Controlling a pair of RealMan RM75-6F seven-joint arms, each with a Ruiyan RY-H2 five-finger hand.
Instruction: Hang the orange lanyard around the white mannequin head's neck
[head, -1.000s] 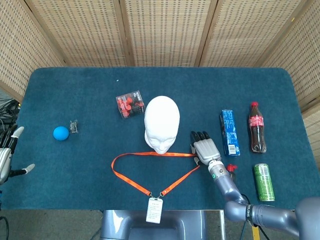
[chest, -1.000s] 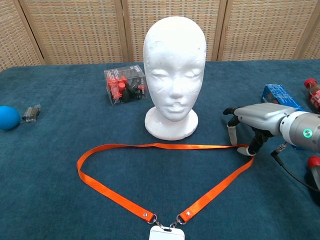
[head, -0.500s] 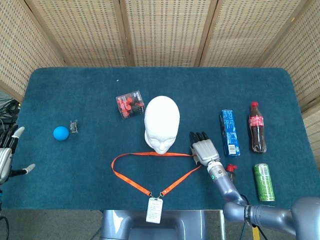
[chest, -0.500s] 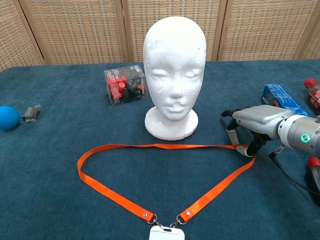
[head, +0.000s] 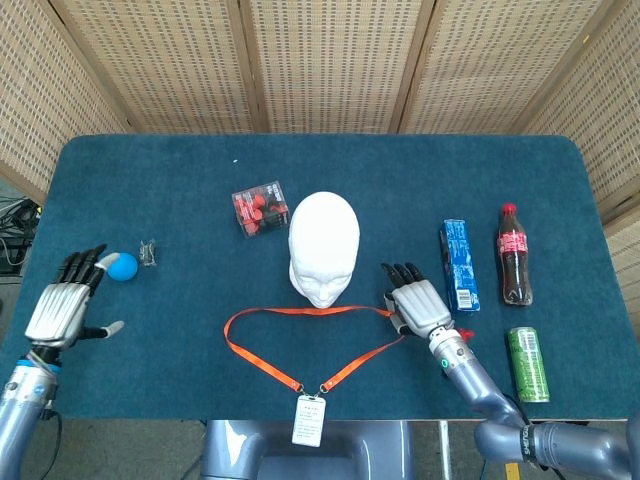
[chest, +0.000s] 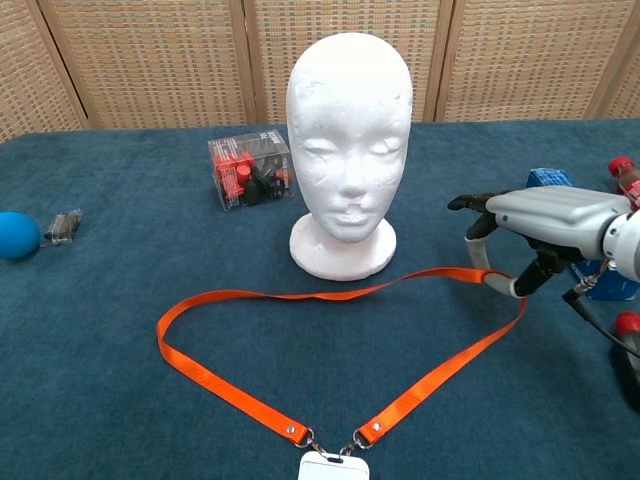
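The white mannequin head (head: 323, 248) (chest: 350, 140) stands upright mid-table, face toward me. In front of it lies the orange lanyard (head: 262, 362) (chest: 230, 385), a wide loop with its white badge (head: 310, 420) at the near edge. My right hand (head: 416, 305) (chest: 545, 224), to the right of the head's base, pinches the loop's right corner and holds that end a little above the cloth. The left part of the strap rests flat. My left hand (head: 64, 308) hovers at the table's left edge with fingers spread and nothing in it, just short of a blue ball (head: 122, 266).
A clear box of red items (head: 260, 208) (chest: 250, 168) sits behind and left of the head. A blue carton (head: 459, 265), a cola bottle (head: 514, 255) and a green can (head: 527, 363) lie right of my right hand. A small clip (head: 150, 252) lies by the ball.
My right hand has raised the lanyard's right corner off the cloth and drawn it slightly right. My left hand has moved in from the left edge toward the blue ball.
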